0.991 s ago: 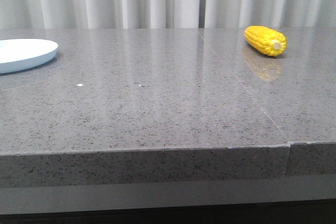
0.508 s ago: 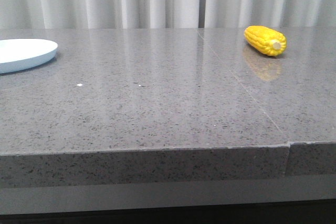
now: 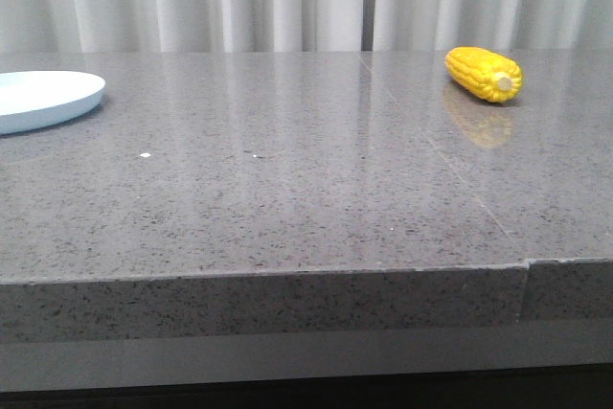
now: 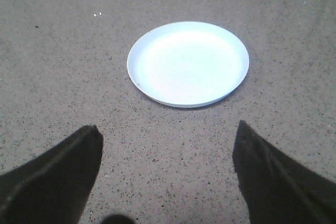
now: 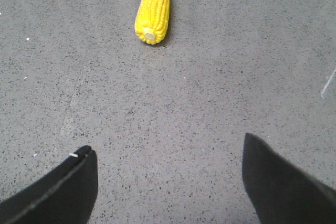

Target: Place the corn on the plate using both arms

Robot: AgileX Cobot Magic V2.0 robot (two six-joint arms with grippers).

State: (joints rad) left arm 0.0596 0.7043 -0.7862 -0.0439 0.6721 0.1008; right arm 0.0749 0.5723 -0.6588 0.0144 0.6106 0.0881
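Nearest, we log both end effectors spread wide, empty: left end effector (image 4: 167, 174), right end effector (image 5: 169, 182). Farther off, on the grey surface (image 3: 287, 189): plate (image 3: 43, 98) far left, corn (image 3: 485, 74) far right, well apart.

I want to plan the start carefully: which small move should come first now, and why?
Probably the right hand should advance toward the corn. Its fingers are spread wide and hold nothing, and the corn lies alone on the table, far from the plate, which the open left hand already faces.
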